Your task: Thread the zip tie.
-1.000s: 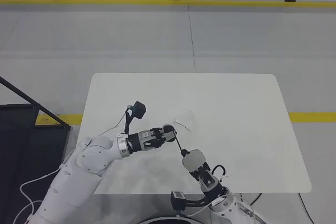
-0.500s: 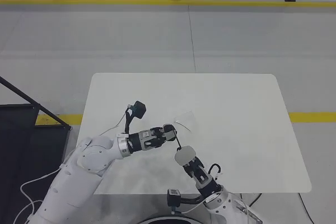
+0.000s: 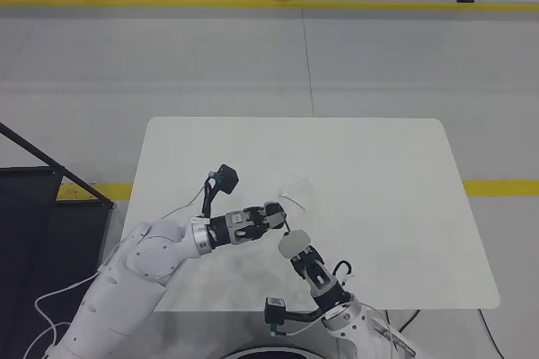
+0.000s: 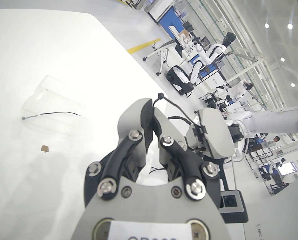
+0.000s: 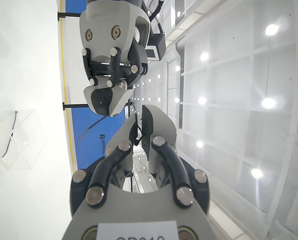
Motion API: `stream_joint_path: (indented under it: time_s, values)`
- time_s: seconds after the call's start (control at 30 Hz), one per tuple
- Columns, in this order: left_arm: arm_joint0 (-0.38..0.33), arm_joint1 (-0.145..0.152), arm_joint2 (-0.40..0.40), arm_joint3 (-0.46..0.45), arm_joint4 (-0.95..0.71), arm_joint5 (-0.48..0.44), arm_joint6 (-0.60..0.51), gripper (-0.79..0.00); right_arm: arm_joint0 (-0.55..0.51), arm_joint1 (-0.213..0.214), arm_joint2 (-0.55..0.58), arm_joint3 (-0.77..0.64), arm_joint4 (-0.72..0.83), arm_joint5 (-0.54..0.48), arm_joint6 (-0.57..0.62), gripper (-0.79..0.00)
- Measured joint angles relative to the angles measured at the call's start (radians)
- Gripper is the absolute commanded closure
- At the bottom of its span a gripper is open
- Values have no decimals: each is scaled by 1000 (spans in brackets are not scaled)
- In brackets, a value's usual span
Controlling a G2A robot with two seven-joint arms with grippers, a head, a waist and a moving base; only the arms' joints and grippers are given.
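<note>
Pinching a black zip tie (image 4: 160, 97) in the left gripper (image 4: 152, 119), fingers pressed together on the strap, with the tie's square head poking out just past the fingertips. Gripping the same tie farther along in the right gripper (image 5: 139, 123), fingers drawn in to a narrow slit around the thin strap. Facing the two grippers tip to tip, very near each other yet apart, with a short bowed length of strap bridging the gap and a thin black tail sticking out of the left gripper. Hanging both grippers above the near part of the white table (image 3: 386, 161), close to its front edge, the left one slightly farther from the robot. Leaving a broad stretch of white tabletop toward the far edge and toward the robot's right side. Leaving a clear plastic tray (image 4: 48, 91) resting flat on the tabletop just beyond the grippers, near them but apart from both, with a second zip tie (image 4: 51, 113) lying inside it and a small brown scrap (image 4: 44, 148) on the table just beside the tray.
</note>
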State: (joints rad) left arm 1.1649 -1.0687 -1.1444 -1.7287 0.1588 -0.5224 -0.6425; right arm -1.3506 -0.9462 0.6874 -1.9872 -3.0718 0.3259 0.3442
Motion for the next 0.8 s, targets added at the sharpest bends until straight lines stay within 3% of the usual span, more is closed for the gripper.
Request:
stream_joint_path:
  time_s: [0.47,0.8]
  values:
    - [9,1,3,-12,53,-12,12,0,-10,-15,15,5,0,0,-14,0]
    - [39,0,-5,-50,222,-24,121,0,-30,-18,36,1,0,-3,-38,0]
